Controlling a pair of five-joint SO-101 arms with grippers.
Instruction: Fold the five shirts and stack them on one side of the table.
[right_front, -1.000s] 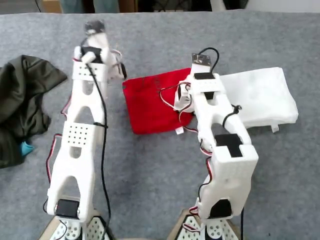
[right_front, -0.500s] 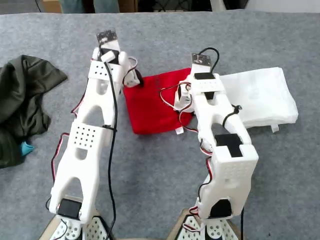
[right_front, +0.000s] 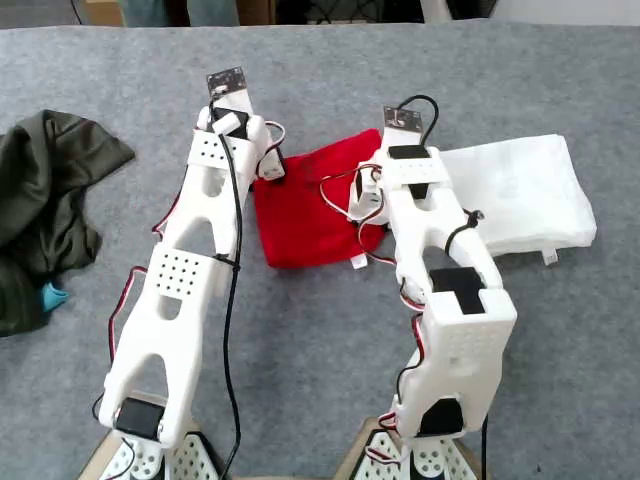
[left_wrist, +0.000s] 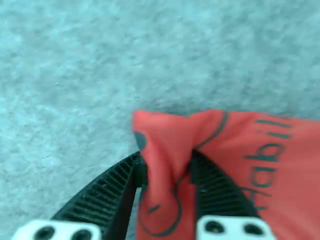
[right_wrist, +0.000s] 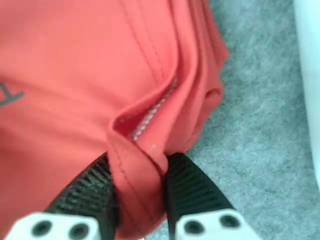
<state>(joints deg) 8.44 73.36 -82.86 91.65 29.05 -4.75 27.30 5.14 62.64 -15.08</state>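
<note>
A red shirt (right_front: 305, 205) lies partly folded at the middle of the grey table. My left gripper (right_front: 268, 166) is at the shirt's far left corner, closing on a bunched fold of the red shirt (left_wrist: 170, 165) between its black fingers (left_wrist: 112, 192). My right gripper (right_front: 372, 182) sits on the shirt's right edge, shut on a pinched seam of the red shirt (right_wrist: 140, 145). A folded white shirt (right_front: 520, 195) lies to the right, a little apart from the red one. A dark green shirt (right_front: 45, 200) is crumpled at the left edge.
A small blue object (right_front: 52, 296) peeks from under the dark green shirt. Grey felt covers the table (right_front: 300, 340). Bare felt lies in front of the red shirt between the two arm bases. The room's edge shows at the far side.
My left arm has swung right and toward the red shirt, its gripper now on the shirt's left corner, which has shifted slightly right. The right arm has stayed still.
</note>
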